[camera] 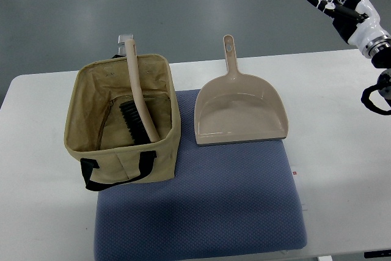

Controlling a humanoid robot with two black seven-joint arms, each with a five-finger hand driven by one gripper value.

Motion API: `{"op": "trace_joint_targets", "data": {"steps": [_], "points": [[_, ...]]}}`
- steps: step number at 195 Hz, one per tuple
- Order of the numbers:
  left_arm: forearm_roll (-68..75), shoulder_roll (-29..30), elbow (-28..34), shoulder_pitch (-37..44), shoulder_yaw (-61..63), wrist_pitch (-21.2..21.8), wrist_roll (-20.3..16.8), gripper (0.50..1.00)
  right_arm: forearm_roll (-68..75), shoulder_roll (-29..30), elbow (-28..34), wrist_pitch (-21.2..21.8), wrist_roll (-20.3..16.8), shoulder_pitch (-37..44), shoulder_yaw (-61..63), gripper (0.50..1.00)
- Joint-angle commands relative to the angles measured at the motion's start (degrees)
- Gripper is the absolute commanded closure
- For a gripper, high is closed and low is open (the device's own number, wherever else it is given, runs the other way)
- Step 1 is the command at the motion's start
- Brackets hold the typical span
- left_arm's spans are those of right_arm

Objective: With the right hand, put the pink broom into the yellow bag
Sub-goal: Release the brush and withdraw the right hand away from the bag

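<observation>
We note the pale pink plastic broom [139, 93] standing inside the tan-yellow fabric bag [160, 151], black bristles down on the bag's floor, its curved handle leaning over the far rim and poking out above it. The bag sits at the left edge of a blue-grey textured mat [208, 206] on the white table [342, 151]. Just right of the bag, apart from it, a matching pink plastic dustpan [241, 111] lies flat on the mat, handle pointing away from us. The right hand [343, 4] hovers beyond the table's far right corner, fingers spread and holding nothing. Between dustpan and right table edge the surface lies bare.
</observation>
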Motion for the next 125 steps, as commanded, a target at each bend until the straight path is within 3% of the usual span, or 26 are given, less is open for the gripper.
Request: {"op": "trace_joint_targets", "data": {"steps": [1,45,125], "points": [[0.0,0.0,0.0,0.0,0.0,0.0,0.0,0.5,3.2,0.7,-1.7,1.4,0.0,-1.3,0.0,0.57],[0.0,0.0,0.0,0.0,0.0,0.0,0.0,0.5,6.4,2.3,-4.7,6.2,0.6,-2.8,0.0,0.57],[0.0,0.0,0.0,0.0,0.0,0.0,0.0,0.5,5.6,5.2,-6.6,6.4,0.4,-5.8,-0.2,0.57]]}}
